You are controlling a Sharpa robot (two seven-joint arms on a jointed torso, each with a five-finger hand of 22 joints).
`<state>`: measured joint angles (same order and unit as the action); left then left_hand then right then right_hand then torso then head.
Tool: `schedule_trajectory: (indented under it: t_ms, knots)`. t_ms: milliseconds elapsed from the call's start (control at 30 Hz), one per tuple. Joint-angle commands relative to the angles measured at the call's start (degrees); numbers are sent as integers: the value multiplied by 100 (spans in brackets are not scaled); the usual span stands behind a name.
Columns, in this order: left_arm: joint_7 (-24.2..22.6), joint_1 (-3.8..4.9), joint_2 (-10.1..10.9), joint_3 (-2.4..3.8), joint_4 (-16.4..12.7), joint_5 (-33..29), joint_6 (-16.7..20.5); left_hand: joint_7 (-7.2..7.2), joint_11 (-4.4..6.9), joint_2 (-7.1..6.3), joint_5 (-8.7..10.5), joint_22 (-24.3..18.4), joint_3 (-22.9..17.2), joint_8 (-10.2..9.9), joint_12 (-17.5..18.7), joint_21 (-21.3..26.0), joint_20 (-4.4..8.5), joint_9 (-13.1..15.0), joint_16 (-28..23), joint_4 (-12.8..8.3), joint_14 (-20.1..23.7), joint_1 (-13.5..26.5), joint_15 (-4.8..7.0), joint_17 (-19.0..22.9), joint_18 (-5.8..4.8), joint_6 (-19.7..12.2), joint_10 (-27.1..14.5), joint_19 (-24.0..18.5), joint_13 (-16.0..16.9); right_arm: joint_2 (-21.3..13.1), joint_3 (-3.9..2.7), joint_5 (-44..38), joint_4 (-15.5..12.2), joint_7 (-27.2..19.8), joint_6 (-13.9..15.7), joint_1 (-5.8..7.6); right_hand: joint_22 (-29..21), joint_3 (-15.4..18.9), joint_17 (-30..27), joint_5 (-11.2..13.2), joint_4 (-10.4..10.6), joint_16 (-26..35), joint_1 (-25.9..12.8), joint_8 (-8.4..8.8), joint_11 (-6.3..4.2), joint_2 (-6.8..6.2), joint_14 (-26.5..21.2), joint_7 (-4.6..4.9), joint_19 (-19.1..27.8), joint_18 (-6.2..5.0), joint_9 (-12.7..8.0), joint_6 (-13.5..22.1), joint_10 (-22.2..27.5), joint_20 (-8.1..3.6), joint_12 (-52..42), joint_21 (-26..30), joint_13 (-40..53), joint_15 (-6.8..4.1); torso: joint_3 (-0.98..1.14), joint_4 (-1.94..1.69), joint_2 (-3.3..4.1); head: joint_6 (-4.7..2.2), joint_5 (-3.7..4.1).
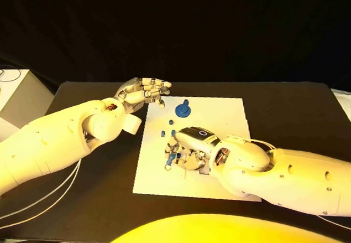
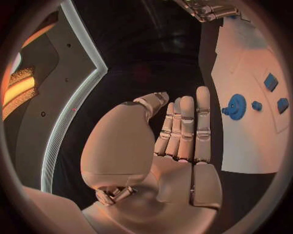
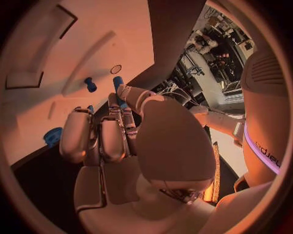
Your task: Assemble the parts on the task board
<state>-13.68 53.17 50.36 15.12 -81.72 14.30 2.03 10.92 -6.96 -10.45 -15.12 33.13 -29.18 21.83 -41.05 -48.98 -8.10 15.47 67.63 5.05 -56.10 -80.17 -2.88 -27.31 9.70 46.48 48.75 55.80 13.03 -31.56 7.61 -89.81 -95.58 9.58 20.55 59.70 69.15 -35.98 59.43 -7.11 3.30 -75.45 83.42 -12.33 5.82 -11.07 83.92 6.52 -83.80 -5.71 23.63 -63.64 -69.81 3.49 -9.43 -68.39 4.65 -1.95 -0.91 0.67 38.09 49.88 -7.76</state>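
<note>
Head view: I see task board, R hand fingers down among blue parts, grip unclear; L wrist cam: L hand flat, fingers together, empty, blue gear nearby.

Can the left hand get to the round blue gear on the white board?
Probably yes. The left hand hovers open by the far left corner of the task board, and the blue gear lies close beside it with nothing between them. The right hand works nearer the middle.
</note>
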Motion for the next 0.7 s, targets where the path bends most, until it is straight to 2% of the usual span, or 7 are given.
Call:
schedule_trajectory:
  t_ms: [33,133,367,700]
  knots:
    - [-14,1,-14,4,-10,30,-111,-10,9,27,-4,-9,33,25,10,30,10,-6,-26,12,37,-4,8,1,86,-30,-40,41,-10,10,5,-186,8,41,-131,-20,5,-25,-4,-19,5,15,-15,-25,-333,38,37,33,1,91,5,-10,-369,-17,-19,-1,428,-27,-3,2,2,-10,-33]
    - [-13,1,-16,4,-12,35,-115,-10,9,27,-4,-9,33,25,10,30,10,-6,-26,12,37,-4,8,1,86,-30,-40,41,-10,29,8,-211,17,48,-132,-42,5,-25,-4,-19,5,15,-15,-25,-333,38,37,33,1,91,5,-10,-369,-17,-19,-1,428,-27,-3,-8,2,-9,-34]
    - [-8,1,-18,4,-12,40,-115,-9,8,30,-5,-10,34,26,10,32,10,-7,-26,16,36,0,7,1,86,-31,-41,41,-11,73,13,-264,55,63,-131,-93,5,-25,-4,-19,5,15,-15,-25,-333,38,37,33,1,91,5,-10,-369,-17,-19,-1,428,-27,1,-1,4,-16,-60]
    - [-8,1,-15,4,-18,47,-116,-9,8,30,-5,-10,34,26,10,32,10,-7,-26,16,36,0,7,1,86,-31,-41,41,-11,107,25,-389,116,95,-135,-125,9,-46,-22,-23,-28,26,-42,-29,-333,39,33,34,4,90,16,-4,-368,-16,-11,-1,442,-25,3,-1,4,9,-66]
